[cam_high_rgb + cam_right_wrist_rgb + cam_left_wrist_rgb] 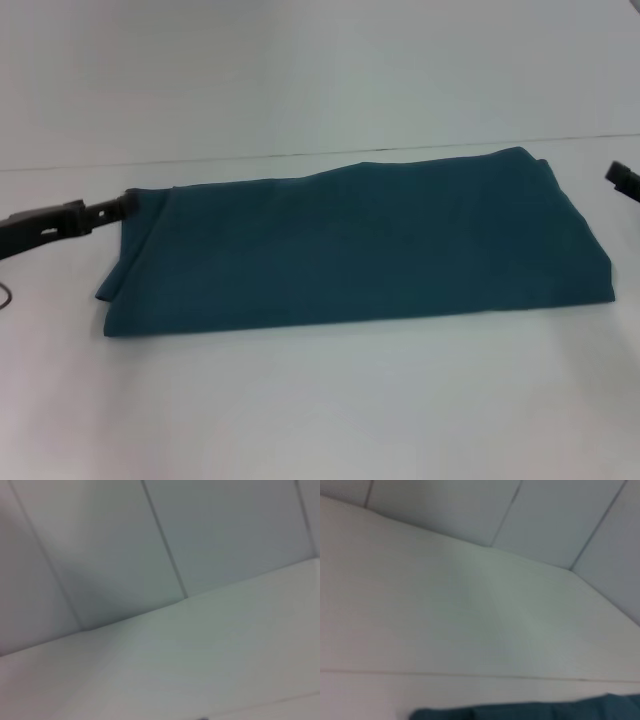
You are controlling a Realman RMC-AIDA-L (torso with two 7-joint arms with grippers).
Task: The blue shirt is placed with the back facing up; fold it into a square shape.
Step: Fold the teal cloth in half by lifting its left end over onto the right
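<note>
Two grippers share this job, and neither shows its fingers plainly. The left gripper (122, 204) sits at the far left corner of the blue shirt (350, 245), its dark tip at the cloth edge — whether it is pinching fabric, resting against it or clear of it I cannot tell. The right gripper (622, 180) only pokes in at the right edge of the head view, near the shirt's right end but apart from it; its fingers cannot be made out either.

The shirt lies on the white table (320, 400) as a long flat band running left to right, already folded along its length, with a strip of it also showing in the left wrist view (530, 712). I judge that a fold across its length is what remains to make a square.

Risks from here, as I judge them:
- The left end looks loose, with layers slightly offset at the near left corner. A grasp that catches only the top layer would peel the fold open instead of carrying the whole end over.
- Soft cloth may drag on the table, skewing the band — the result would be a crooked shape, not a square.
- If only one arm lifts, the far and near corners may not travel together and the end could bunch up.

No writing, brand or label can be read; the visible surface is plain.
</note>
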